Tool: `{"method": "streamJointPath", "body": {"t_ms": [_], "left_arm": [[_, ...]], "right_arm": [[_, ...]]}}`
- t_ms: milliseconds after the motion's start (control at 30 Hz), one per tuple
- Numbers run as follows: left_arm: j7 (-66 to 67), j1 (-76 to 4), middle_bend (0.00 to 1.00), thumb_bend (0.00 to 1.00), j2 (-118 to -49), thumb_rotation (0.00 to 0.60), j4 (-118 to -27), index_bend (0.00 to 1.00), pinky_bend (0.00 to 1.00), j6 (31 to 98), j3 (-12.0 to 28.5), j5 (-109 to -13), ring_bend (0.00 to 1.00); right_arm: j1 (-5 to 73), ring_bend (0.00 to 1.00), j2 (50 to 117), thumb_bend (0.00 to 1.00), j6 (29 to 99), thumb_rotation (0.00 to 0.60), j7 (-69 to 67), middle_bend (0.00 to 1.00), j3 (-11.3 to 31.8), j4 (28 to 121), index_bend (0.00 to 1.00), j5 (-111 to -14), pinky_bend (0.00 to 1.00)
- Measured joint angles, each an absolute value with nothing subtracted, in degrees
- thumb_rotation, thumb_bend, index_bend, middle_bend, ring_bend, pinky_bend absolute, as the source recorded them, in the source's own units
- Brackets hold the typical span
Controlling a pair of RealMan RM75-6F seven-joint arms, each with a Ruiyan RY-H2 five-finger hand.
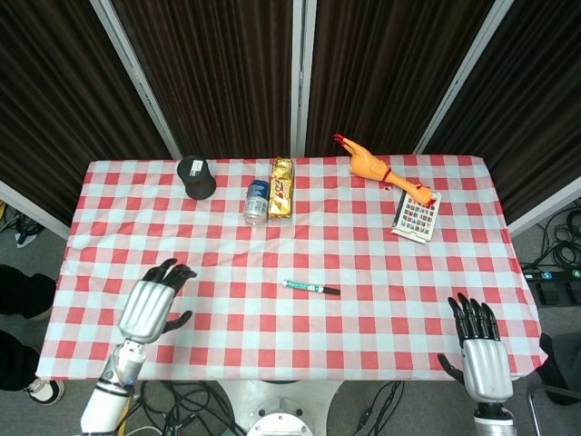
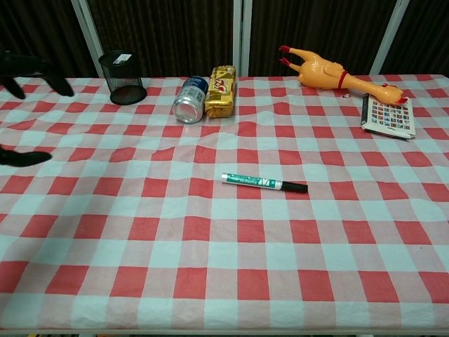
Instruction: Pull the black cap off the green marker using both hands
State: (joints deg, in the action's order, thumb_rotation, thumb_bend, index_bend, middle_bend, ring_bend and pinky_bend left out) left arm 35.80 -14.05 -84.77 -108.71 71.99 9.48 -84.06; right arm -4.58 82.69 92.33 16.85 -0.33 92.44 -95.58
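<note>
The green marker (image 1: 305, 287) (image 2: 254, 181) lies flat near the table's middle, its black cap (image 1: 331, 291) (image 2: 295, 187) pointing right. My left hand (image 1: 152, 304) hovers over the table's left side, fingers spread and empty, well to the left of the marker. In the chest view only its dark fingertips (image 2: 28, 70) show at the left edge. My right hand (image 1: 479, 350) is at the table's front right corner, fingers apart, holding nothing.
Along the back stand a black mesh pen cup (image 1: 196, 176) (image 2: 123, 76), a can on its side (image 1: 257, 201) (image 2: 189, 100), a gold packet (image 1: 283, 186) (image 2: 222, 91), a rubber chicken (image 1: 379, 171) (image 2: 337, 76) and a colour card (image 1: 417, 216) (image 2: 388, 116).
</note>
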Motion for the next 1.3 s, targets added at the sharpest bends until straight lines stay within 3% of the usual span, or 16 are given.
{"method": "streamJointPath", "body": {"t_ms": [167, 367, 700, 900, 1300], "left_arm": [[40.2, -21.56, 0.36, 0.22, -92.33, 0.6, -106.87, 0.35, 0.46, 66.49, 14.02, -74.53, 0.31], [42.65, -28.58, 0.4, 0.25, -100.81, 0.6, -99.41, 0.39, 0.53, 62.67, 16.21, -67.43, 0.37], [51.31, -38.68, 0.41, 0.26, -109.61, 0.6, -90.93, 0.4, 0.53, 60.68, 17.95, -57.43, 0.38], [52.45, -43.37, 0.44, 0.32, -113.83, 0.6, -86.48, 0.47, 0.53, 60.37, 18.67, -54.71, 0.39], [64.25, -50.96, 0.45, 0.33, -119.82, 0.6, -79.14, 0.45, 0.53, 63.14, 19.82, -47.69, 0.4]], "right_arm": [[-4.02, 0.0, 81.65, 0.0, 92.14, 0.6, 18.59, 0.04, 0.55, 94.76, 0.0, -95.12, 0.0], [-3.54, 0.0, 81.56, 0.0, 90.79, 0.6, 19.52, 0.04, 0.64, 95.61, 0.0, -93.85, 0.0], [-3.62, 0.0, 81.7, 0.0, 91.0, 0.6, 19.36, 0.04, 0.35, 95.48, 0.0, -93.35, 0.0], [-3.78, 0.0, 81.77, 0.0, 91.03, 0.6, 18.21, 0.04, 0.34, 94.47, 0.0, -92.48, 0.0], [-3.5, 0.0, 82.24, 0.0, 90.58, 0.6, 16.44, 0.04, 0.49, 92.86, 0.0, -91.5, 0.0]]}}
